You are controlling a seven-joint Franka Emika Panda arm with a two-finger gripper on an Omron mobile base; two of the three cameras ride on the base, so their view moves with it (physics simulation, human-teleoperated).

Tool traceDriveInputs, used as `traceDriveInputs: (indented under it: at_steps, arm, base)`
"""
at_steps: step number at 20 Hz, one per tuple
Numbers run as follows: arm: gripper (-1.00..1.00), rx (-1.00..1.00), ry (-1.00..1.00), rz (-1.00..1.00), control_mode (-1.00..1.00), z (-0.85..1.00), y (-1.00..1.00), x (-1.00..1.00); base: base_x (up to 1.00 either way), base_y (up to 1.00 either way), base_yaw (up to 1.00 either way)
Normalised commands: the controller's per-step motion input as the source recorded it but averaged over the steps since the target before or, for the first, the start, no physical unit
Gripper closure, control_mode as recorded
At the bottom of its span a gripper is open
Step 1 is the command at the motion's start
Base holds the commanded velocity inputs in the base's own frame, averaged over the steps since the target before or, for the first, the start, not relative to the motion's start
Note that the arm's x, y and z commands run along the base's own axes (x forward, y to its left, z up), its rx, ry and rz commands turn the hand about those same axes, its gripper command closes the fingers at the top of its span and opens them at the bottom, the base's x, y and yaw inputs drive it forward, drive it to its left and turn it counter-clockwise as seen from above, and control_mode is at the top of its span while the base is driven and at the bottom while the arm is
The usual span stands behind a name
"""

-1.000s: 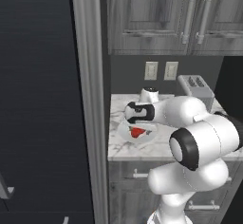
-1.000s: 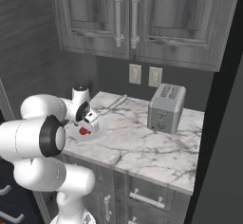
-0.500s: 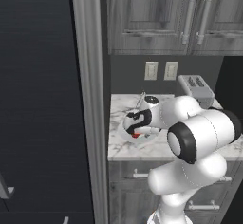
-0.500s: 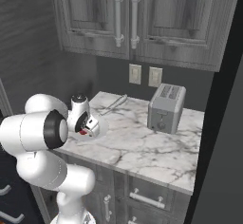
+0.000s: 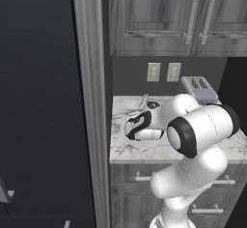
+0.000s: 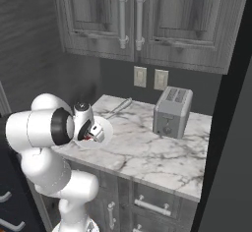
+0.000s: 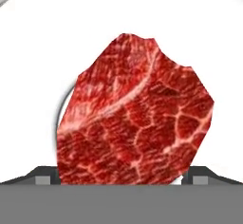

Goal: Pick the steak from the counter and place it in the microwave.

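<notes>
The steak (image 7: 135, 116) is right up close in the hand view, red with thin white lines running through it. It lies on a white plate (image 7: 28, 76), and its long side runs slantwise from the low left up to the right, with a bumpy tip pointing up. The end effector (image 7: 121, 176) is just over the steak with its two dark tips spread wide, one on each side of the meat (they are not pinching it).

In the right base view the end effector (image 6: 91, 130) hangs low over the plate (image 6: 101, 128), and a bit of red steak (image 6: 87, 137) peeks out under it. The plate sits on the bench (image 6: 147, 152), which is white marble with grey veins, near its left end. Well to the right of the plate stands a grey toaster (image 6: 171, 112). Behind the plate, a thin silver tool (image 6: 119, 106) lies on the bench. Farther back, past the toaster, two pale wall plugs (image 6: 150, 77) sit on a dark wall, with grey wood cupboards (image 6: 147, 19) above.
</notes>
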Motion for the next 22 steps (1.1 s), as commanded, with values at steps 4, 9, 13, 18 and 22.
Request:
traceDriveInputs:
  at_steps: [4, 9, 13, 18, 22]
  arm:
    - [-1.00, 0.00, 0.00, 0.00, -1.00, -0.09, 0.00, 0.14]
    - [1.00, 0.00, 0.00, 0.00, -1.00, -0.18, 0.00, 0.06]
    - [1.00, 0.00, 0.02, 0.00, -1.00, -0.15, -0.01, 0.01]
    - [1.00, -0.01, 0.06, 0.00, -1.00, -0.19, -0.06, 0.00]
    - [1.00, 0.00, 0.02, 0.00, -1.00, -0.06, -0.17, 0.00]
  base:
    - [0.00, 0.00, 0.00]
    - [0.00, 0.00, 0.00]
    - [0.00, 0.00, 0.00]
    - [0.00, 0.00, 0.00]
    - [0.00, 0.00, 0.00]
